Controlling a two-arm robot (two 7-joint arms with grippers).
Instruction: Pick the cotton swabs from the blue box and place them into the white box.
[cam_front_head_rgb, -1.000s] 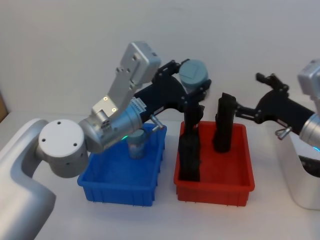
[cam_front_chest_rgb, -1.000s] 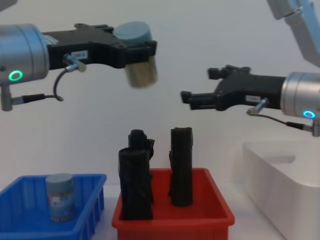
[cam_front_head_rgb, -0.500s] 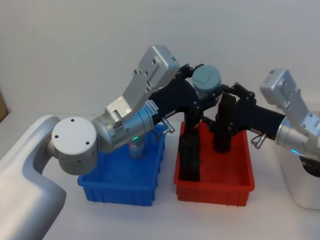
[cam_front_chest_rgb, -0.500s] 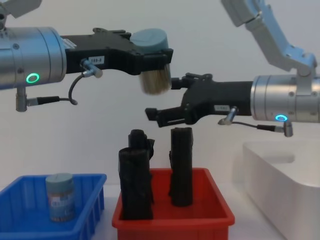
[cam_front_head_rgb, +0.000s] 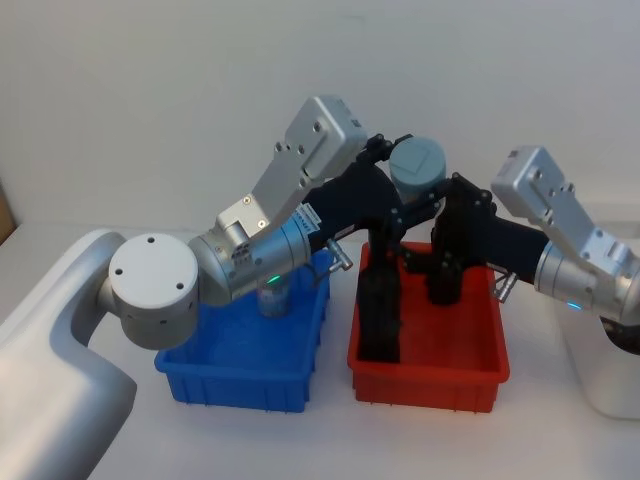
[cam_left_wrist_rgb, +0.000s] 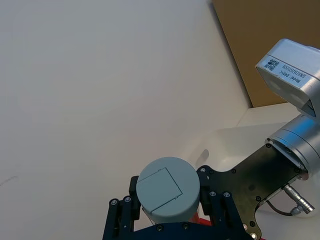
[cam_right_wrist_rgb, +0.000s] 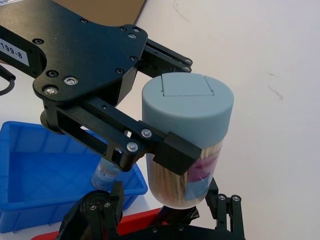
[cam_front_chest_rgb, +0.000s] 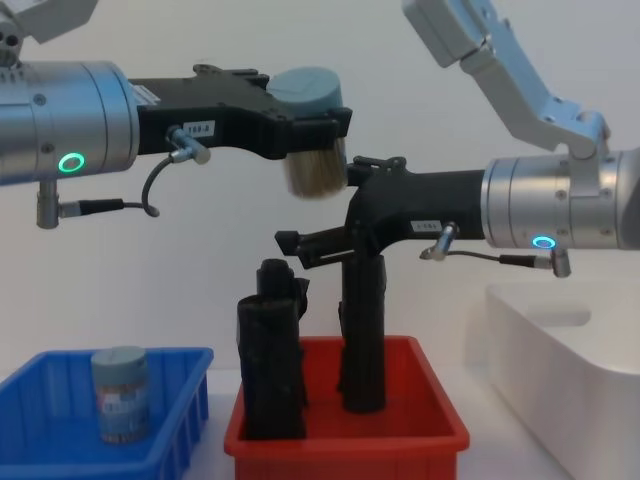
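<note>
Pale wall (cam_front_head_rgb: 150, 80) stood behind a white desk (cam_front_head_rgb: 300, 440) that carried three containers in a row. The blue box (cam_front_head_rgb: 240, 385) was on the robot's left, a red bin (cam_front_head_rgb: 430, 380) sat in the middle, and the white box (cam_front_head_rgb: 605, 370) was at the right edge.

High above the red bin, the left pincer (cam_front_chest_rgb: 318, 125) was clamped on a jar (cam_front_chest_rgb: 314, 172) of cotton swabs, gripping it just under the lid with a finger on each side. The jar was upright. It was a clear cylinder packed with pale sticks, capped by a round grey-blue lid with a squarish tab moulded into its top. A small pink-and-blue label was on its side.

The right pincer (cam_front_chest_rgb: 318, 200) extended from the right with its jaws apart, flanking the jar's lower part. Whether it touched the jar could not be told.

A second jar (cam_front_chest_rgb: 120, 393), with the same lid and a label on its side, stood upright in the blue box, toward the far side. Three black cylinders (cam_front_chest_rgb: 270, 370) stood in the red bin.
</note>
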